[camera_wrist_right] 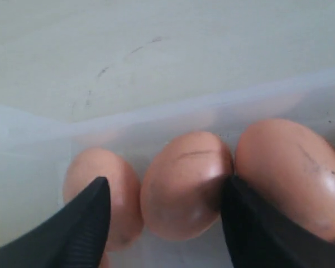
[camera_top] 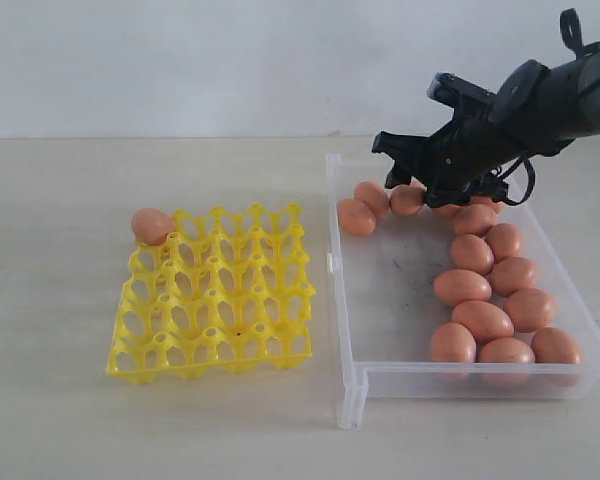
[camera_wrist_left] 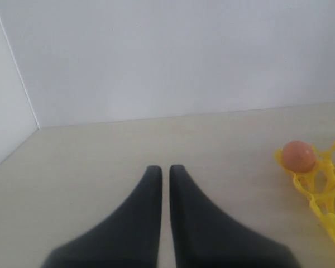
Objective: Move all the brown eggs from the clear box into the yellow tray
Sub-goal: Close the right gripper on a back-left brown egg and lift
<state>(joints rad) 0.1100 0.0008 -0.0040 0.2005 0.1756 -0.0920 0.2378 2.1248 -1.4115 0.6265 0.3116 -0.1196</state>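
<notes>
Now my right gripper [camera_wrist_right: 166,192] stands released, straddling one orange-brown oval egg [camera_wrist_right: 184,167] by the far wall of the clear plastic box [camera_top: 345,330]. Another egg [camera_top: 151,226] sits in the yellow lattice tray [camera_top: 215,300], far-left cup. Meanwhile my left gripper [camera_wrist_left: 165,173] is clenched, empty.

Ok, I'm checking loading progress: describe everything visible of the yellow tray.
The yellow tray looks like bright plastic: a square open lattice of cups with raised pegs. It lies flat on the table, just left of the clear box. One brown egg sits at its far left corner; every other cup is empty.
</notes>
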